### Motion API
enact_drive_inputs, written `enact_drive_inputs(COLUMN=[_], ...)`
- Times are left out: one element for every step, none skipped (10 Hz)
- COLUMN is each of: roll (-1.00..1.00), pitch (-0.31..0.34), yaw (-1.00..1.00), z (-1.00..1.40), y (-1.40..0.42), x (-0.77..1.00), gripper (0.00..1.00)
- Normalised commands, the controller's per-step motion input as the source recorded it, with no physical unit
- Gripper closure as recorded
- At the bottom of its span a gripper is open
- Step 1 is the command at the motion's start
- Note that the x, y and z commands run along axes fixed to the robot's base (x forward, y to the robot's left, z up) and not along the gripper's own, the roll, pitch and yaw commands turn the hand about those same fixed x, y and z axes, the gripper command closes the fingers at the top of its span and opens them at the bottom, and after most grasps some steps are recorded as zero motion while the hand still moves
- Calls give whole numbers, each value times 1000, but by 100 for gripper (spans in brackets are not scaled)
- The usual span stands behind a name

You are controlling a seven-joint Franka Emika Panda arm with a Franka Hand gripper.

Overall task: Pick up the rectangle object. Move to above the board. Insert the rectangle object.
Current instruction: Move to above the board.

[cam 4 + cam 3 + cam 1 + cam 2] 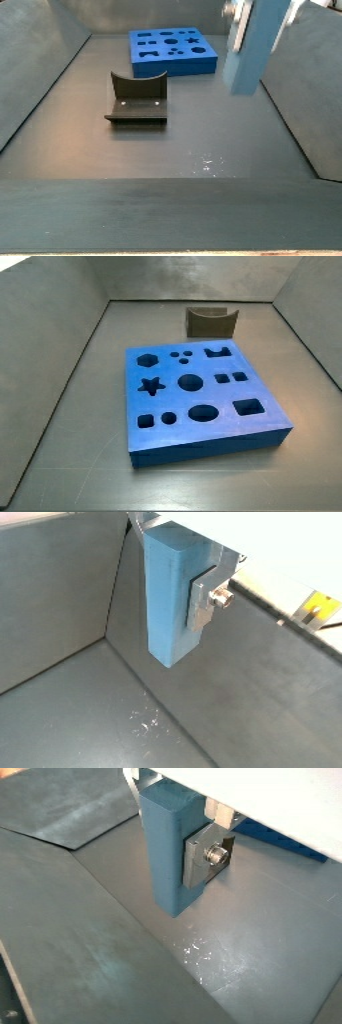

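My gripper (182, 604) is shut on the rectangle object (171, 592), a long pale blue bar that hangs upright with its lower end above the grey floor. A silver finger (205, 600) presses its side; the other finger is hidden behind it. Both wrist views show this, and the bar (166, 848) fills the jaws (179, 860). In a side view the bar (261, 45) hangs to the right of the board (171, 50) and apart from it. The board (201, 391), a bright-blue slab with dark cut-outs, lies flat. The gripper is partly in that view.
The dark notched fixture (138, 100) stands on the floor in front of the board; in the other side view it (210, 321) is behind the board. Grey walls (54, 346) enclose the floor. A yellow-black object (318, 607) sits beyond the wall.
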Motion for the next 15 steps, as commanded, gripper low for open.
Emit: enact_drive_inputs(roll=[-35,-31,-30,-23,-21,-18,-13,-435,-397,-289,-209,-113,-60,-33,-20], pitch=[131,126,125,125,126,126,128,875,808,604,325,182,87,7,-28], yaw=[-36,-37,-40,-42,-43,-39,-38,-496,-457,-281,-89,-22,-8,1,6], z=[1000,1000,868,711,606,394,239,-268,-271,-269,-269,-269,-268,-268,-271], y=[125,116,85,64,51,31,20,-1000,-1000,-1000,-1000,-1000,-1000,-1000,-1000], x=[-4,-3,-4,-5,-6,-4,0,53,57,57,59,60,58,58,57], gripper=[100,100,100,100,100,100,100,100,100,100,100,100,100,100,100])
